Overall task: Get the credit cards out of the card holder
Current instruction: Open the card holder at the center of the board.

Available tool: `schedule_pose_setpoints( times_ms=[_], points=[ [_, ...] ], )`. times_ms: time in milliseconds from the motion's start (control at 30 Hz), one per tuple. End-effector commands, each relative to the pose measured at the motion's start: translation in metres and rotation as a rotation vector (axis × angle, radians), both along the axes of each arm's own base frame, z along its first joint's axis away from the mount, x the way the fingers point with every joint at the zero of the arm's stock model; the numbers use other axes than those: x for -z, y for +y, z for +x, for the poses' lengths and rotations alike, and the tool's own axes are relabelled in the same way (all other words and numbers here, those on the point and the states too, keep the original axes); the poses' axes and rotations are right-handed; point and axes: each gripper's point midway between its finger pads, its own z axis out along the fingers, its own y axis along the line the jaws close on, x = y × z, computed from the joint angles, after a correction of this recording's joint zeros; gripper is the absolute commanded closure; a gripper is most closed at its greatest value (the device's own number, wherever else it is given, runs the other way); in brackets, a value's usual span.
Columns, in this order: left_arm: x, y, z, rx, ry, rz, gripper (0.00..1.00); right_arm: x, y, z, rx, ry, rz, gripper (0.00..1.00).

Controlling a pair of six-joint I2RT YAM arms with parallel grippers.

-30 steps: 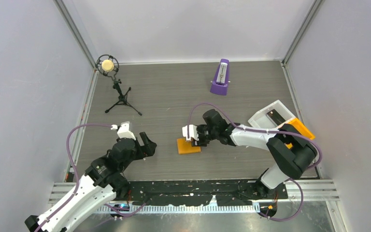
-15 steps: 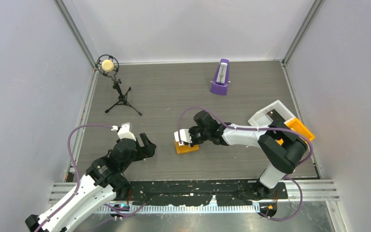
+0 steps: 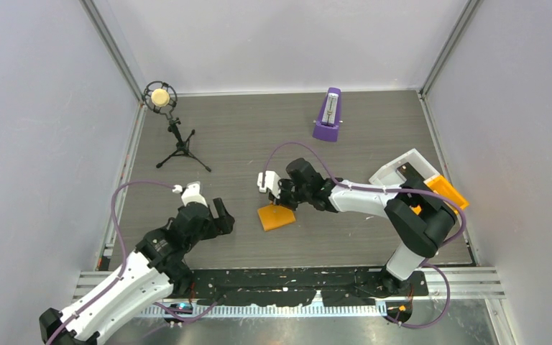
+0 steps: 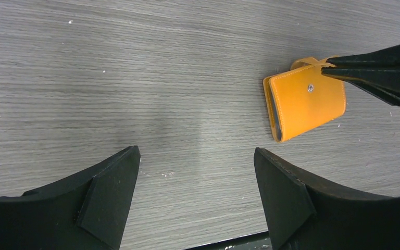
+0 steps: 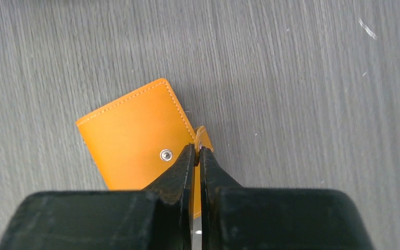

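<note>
Near the middle of the desk [image 3: 259,136], just ahead of my two arms, the orange card holder [image 5: 135,140] lies folded flat with its snap [image 5: 165,154] facing up. It looks light, thin and soft, like stitched leather, so I judge it will flex and slide on the desk rather than resist. The best hold is a loose edge or the flap, not the flat face. My right fingers [image 3: 282,204] are pinched almost together on the small orange tab [image 5: 202,138] sticking out at the holder's edge beside the snap. My left fingers [image 3: 219,214] are spread wide above bare desk, well apart from the holder, touching and holding nothing. No credit cards show; I take them to be inside.
</note>
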Motion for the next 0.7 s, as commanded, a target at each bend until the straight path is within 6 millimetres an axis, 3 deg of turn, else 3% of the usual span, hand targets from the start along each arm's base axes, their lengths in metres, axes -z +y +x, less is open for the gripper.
schedule_pose_setpoints(
  times_ms=[0, 133, 233, 333, 567, 667],
  points=[
    [-0.01, -0.013, 0.009, 0.022, -0.032, -0.046, 0.17, -0.035, 0.013, 0.013, 0.24, 0.127, 0.158, 0.95],
    [-0.01, -0.02, 0.01, 0.039, -0.017, -0.059, 0.17, -0.041, -0.004, 0.031, 0.525, 0.236, 0.167, 0.95],
    [-0.012, -0.023, 0.011, 0.046, -0.016, -0.067, 0.18, -0.029, -0.037, 0.041, 0.787, 0.375, 0.121, 0.95],
    [-0.012, -0.027, 0.012, 0.057, -0.016, -0.083, 0.19, -0.019, -0.058, 0.038, 0.961, 0.506, 0.14, 0.95],
    [-0.01, -0.049, 0.012, 0.117, 0.029, -0.136, 0.23, 0.002, -0.095, 0.028, 1.167, 0.653, 0.156, 0.95],
    [-0.008, -0.06, 0.013, 0.149, 0.068, -0.141, 0.25, 0.004, -0.093, 0.015, 1.184, 0.739, 0.18, 0.95]
  ],
)
